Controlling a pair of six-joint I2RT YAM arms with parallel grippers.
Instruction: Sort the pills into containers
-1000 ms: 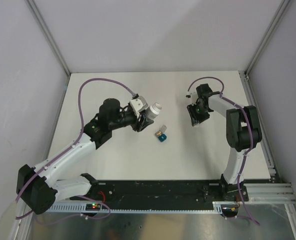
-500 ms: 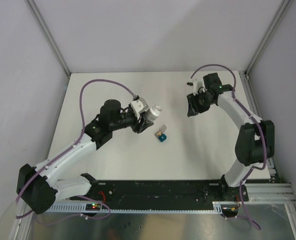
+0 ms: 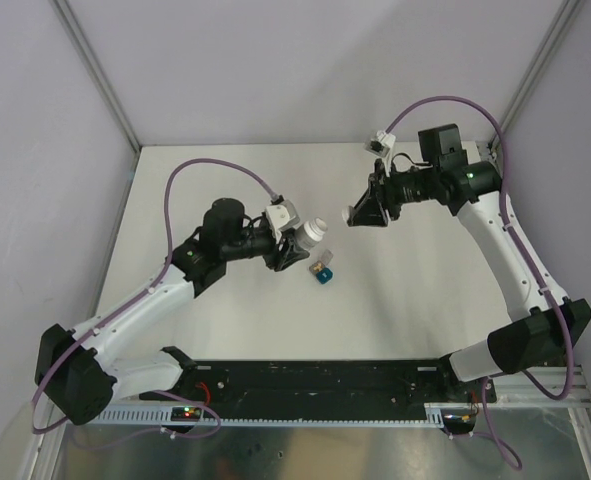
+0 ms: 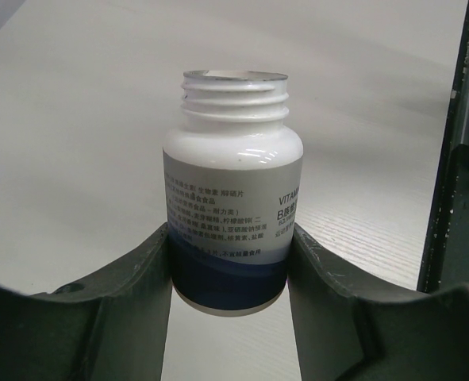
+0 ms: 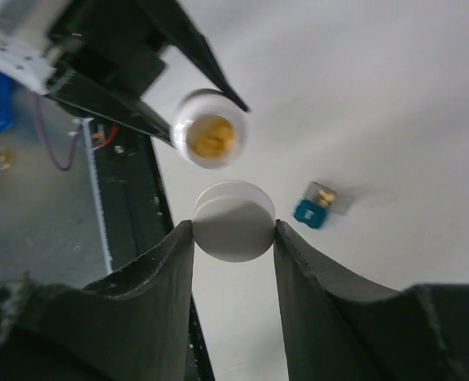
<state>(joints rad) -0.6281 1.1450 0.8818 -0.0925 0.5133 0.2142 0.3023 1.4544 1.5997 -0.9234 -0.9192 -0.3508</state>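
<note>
left tool (image 4: pixel 229 230) clamped on uncapped white bottle (image 4: pixel 232 190), yellow pills (image 5: pixel 211 136) visible inside. right tool (image 5: pixel 232 223) pinching the cap (image 5: pixel 232 213). containers (image 3: pixel 322 270) near counter (image 3: pixel 395 300) centre, just beside bottle.

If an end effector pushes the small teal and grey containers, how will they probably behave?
The containers look small and plastic, so probably light and would slide on the smooth table. Their boxy shape suggests they would not roll, though a high push might tip them.
</note>
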